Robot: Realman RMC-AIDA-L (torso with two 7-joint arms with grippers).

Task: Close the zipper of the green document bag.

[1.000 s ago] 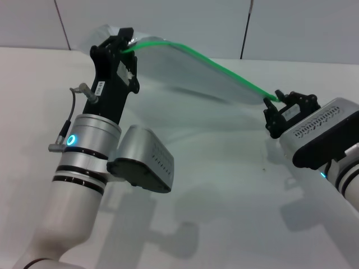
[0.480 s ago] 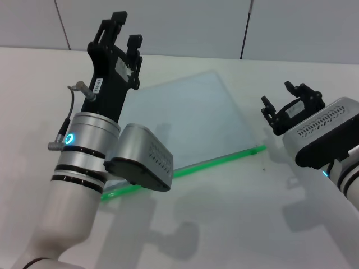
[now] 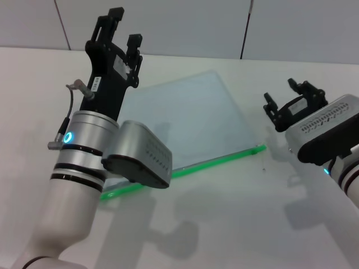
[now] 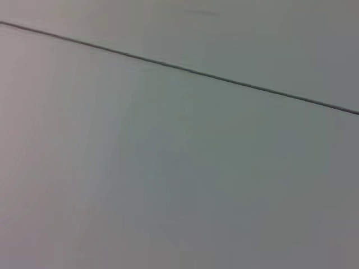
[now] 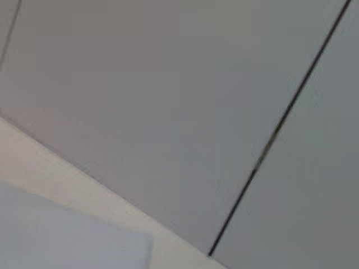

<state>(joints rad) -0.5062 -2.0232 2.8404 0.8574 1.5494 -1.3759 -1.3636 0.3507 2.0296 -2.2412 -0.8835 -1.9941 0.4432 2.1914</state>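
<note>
White table (image 3: 224, 224) and pale grey wall panels fill your head view, and the green document bag (image 3: 185, 120) lies flat on that table between your two arms. Its zipper (image 3: 185, 170) runs along the long edge nearest the robot, a bright green strip whose one end stops just below and inboard of the right gripper (image 3: 294, 98). You cannot pick out the slider tab from here; it may be hidden behind the left arm's wrist housing, which covers part of the strip. Your left gripper (image 3: 120, 28) is raised, pointing up toward the wall, jaws spread with nothing between them, and the bag's far corner sits below and beside it. Your right gripper is also lifted clear of the bag, jaws spread and empty, the bag's side edge near but apart from them. Your left wrist view shows only wall panel with a dark seam; your right wrist view shows wall and a pale corner, probably the bag.
</note>
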